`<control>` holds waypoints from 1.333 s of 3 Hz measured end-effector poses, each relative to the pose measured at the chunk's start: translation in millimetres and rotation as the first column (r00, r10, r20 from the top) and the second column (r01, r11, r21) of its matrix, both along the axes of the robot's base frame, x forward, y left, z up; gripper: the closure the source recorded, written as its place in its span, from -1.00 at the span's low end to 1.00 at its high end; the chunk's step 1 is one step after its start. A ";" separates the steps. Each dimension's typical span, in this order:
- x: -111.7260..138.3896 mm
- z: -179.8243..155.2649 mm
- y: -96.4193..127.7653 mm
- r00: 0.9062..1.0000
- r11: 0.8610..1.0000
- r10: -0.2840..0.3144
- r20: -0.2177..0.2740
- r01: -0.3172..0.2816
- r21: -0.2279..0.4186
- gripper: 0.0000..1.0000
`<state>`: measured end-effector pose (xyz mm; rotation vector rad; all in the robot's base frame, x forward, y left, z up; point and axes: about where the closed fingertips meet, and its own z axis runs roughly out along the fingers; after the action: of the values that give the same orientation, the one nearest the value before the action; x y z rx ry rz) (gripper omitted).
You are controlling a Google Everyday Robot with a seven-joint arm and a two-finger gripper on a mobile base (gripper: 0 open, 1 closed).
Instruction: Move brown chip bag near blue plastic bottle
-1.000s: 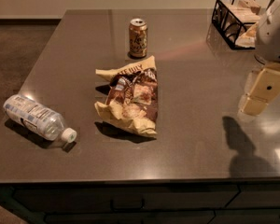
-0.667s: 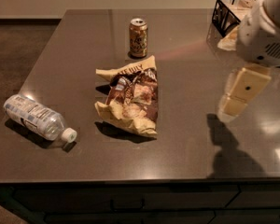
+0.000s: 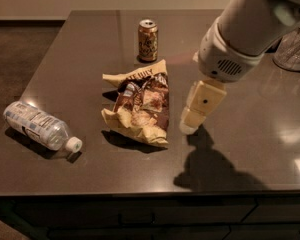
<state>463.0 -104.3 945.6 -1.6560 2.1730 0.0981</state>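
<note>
Looking over the containers first: the blue plastic bottle (image 3: 40,126) lies on its side at the left front of the table (image 3: 70,59), white cap screwed on and pointing right and toward the front edge; it looks clear right through; the drink can (image 3: 148,40) stands upright at the back, and something glassy (image 3: 291,49) sits at the far right, maybe a jar; the brown chip bag (image 3: 140,104) lies flat mid-table, crumpled, well apart from the bottle and just in front of the can; its long axis runs back to front, with one corner tip aimed up toward the can; the gripper (image 3: 190,124) hangs just beside the bag's right edge, angled down and to the left; whether it's spread or closed, can't tell.
</note>
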 end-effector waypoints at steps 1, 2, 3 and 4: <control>9.6 -27.5 28.6 1.000 1.000 -0.021 -0.008 0.021 0.003 -1.00; 14.2 -56.0 49.1 0.998 0.999 -0.040 -0.046 0.040 0.004 -1.00; 16.6 -79.2 64.1 0.994 0.997 -0.082 -0.073 0.082 -0.002 -1.00; 22.4 -91.4 78.0 0.987 0.991 -0.128 -0.095 0.131 0.027 -0.63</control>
<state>485.4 -26.3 854.3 -1.5151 2.3294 0.1766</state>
